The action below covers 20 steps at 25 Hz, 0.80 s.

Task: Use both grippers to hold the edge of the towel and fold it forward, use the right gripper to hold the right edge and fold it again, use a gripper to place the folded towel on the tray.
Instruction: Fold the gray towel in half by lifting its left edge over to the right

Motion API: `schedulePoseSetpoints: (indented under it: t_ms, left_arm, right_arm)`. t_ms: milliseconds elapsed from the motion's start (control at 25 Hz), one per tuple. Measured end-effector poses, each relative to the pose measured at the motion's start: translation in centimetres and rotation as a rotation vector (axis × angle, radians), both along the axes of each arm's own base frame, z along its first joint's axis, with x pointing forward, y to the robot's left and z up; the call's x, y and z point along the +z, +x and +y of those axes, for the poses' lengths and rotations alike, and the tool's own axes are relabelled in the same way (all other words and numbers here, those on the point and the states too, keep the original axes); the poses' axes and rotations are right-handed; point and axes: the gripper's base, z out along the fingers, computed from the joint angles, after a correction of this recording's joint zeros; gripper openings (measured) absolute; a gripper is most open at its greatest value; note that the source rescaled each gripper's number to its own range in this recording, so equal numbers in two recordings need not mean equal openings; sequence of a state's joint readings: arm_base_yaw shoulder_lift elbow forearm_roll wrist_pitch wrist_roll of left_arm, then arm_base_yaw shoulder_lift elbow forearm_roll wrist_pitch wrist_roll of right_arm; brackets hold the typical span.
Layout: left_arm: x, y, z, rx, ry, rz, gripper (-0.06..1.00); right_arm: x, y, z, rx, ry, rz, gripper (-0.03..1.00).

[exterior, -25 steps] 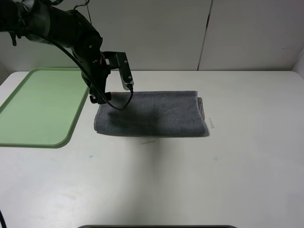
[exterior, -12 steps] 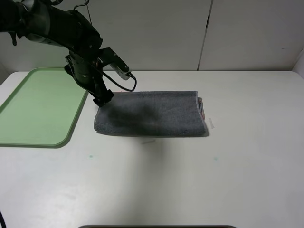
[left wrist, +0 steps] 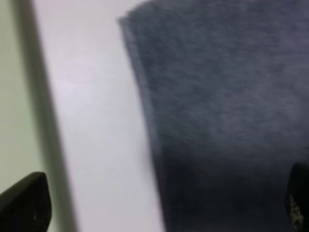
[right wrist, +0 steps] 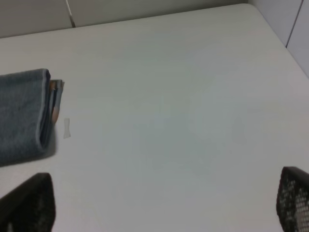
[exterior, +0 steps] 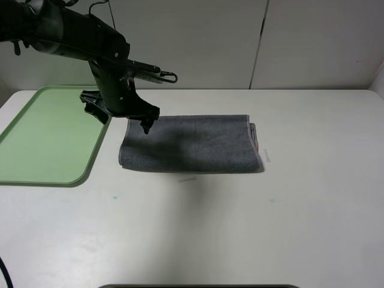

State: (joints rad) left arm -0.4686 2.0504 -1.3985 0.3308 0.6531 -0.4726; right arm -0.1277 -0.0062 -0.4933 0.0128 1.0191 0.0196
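Observation:
The dark grey towel [exterior: 192, 144] lies folded into a long strip on the white table, its orange-striped end [exterior: 254, 137] at the right. The pale green tray [exterior: 48, 129] rests to its left. My left gripper [exterior: 118, 117] hovers open over the towel's left end, one fingertip [exterior: 146, 125] above the cloth and the other toward the tray. In the left wrist view, blurred, the towel's edge runs between the wide-spread fingertips [left wrist: 24, 203]. My right gripper [right wrist: 159, 208] is open above bare table, well off the towel's striped end [right wrist: 21, 113], and does not show in the exterior view.
A white back wall with panel seams stands behind the table. A small pale tape mark [exterior: 267, 156] sits just right of the towel. A dark edge [exterior: 198, 286] shows at the table's front.
The left wrist has turned and its fingers now straddle the towel's left end. The towel and tray have not moved.

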Motion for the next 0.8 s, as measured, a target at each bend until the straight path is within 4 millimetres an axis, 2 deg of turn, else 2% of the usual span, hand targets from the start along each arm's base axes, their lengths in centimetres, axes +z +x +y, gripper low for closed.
schedulePoseSetpoints:
  t_ms: [160, 480, 800]
  left_arm:
    - [-0.2, 0.2, 0.4, 0.057, -0.056, 0.018, 0.97]
    - [-3.3, 0.7, 0.4, 0.087, -0.068, 0.067, 0.97]
    - [-5.2, 1.0, 0.5, 0.096, -0.067, 0.084, 0.96]
  right_arm:
    - [0.0, 0.0, 0.0, 0.000, 0.000, 0.000, 1.00]
    - [0.0, 0.0, 0.0, 0.000, 0.000, 0.000, 1.00]
    - [0.0, 0.0, 0.0, 0.000, 0.000, 0.000, 1.00]
